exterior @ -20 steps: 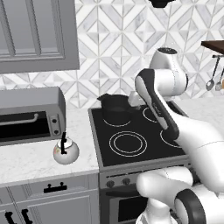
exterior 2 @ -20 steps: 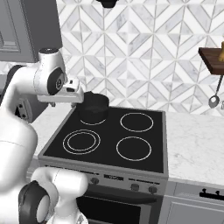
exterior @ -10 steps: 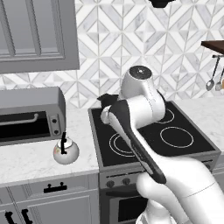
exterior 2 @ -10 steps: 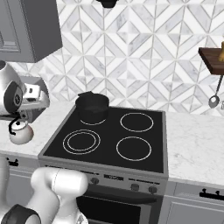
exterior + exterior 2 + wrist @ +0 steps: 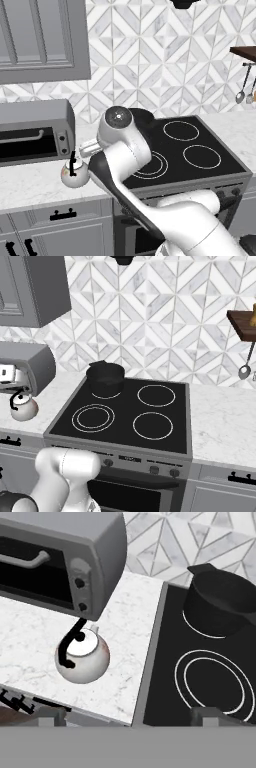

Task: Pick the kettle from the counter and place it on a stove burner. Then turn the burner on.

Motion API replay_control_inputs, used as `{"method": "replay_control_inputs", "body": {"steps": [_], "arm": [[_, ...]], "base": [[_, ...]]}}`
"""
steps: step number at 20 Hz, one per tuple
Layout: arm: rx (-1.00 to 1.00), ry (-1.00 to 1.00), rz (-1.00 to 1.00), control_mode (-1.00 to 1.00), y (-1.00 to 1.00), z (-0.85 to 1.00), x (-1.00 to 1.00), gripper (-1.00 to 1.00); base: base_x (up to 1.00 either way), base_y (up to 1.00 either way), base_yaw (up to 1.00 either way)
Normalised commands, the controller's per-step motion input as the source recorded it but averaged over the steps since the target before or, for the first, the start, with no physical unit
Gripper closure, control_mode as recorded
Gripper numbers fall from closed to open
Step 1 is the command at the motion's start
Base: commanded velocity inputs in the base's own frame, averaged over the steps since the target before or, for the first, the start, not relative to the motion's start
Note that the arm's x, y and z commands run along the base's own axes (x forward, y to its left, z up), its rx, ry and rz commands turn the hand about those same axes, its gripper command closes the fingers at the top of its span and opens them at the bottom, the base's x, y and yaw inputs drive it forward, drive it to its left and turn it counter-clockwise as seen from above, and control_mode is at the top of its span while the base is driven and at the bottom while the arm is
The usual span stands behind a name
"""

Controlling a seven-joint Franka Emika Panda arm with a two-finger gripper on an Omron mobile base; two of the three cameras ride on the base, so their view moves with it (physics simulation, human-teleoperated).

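From the left base view, one small shiny silver-white kettle sits on the white marble-look counter before one grey toaster oven. The right base view shows four white-ringed burners, the double-ring burner bare and one matte black pot behind it. In the hand view the gripper hovers above the counter edge, fingertips set wide apart, kettle left of centre.

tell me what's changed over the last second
The arm swung from above the cooktop leftward to the counter; its gripper now hovers by the kettle, nothing grasped yet. Kettle, black pot and toaster oven stayed put.
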Motion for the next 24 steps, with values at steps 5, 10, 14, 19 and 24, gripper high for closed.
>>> {"method": "replay_control_inputs", "body": {"steps": [5,10,14,19,24], "arm": [[-0.08,0.03,0.00,-1.00,1.00,-0.17,0.18,-1.00],[-0.24,0.27,0.00,-1.00,0.84,-0.19,0.46,-1.00],[-0.13,0.24,0.00,-1.00,0.23,-0.37,0.17,-1.00],[-0.02,0.02,0.00,-1.00,0.01,-0.63,0.21,-1.00],[-0.01,0.00,-0.03,-1.00,0.00,-0.41,0.33,-1.00]], "base": [[0.00,0.00,0.00],[0.00,0.00,0.00],[0.00,0.00,0.00],[0.00,0.00,0.00],[0.00,0.00,0.00]]}}
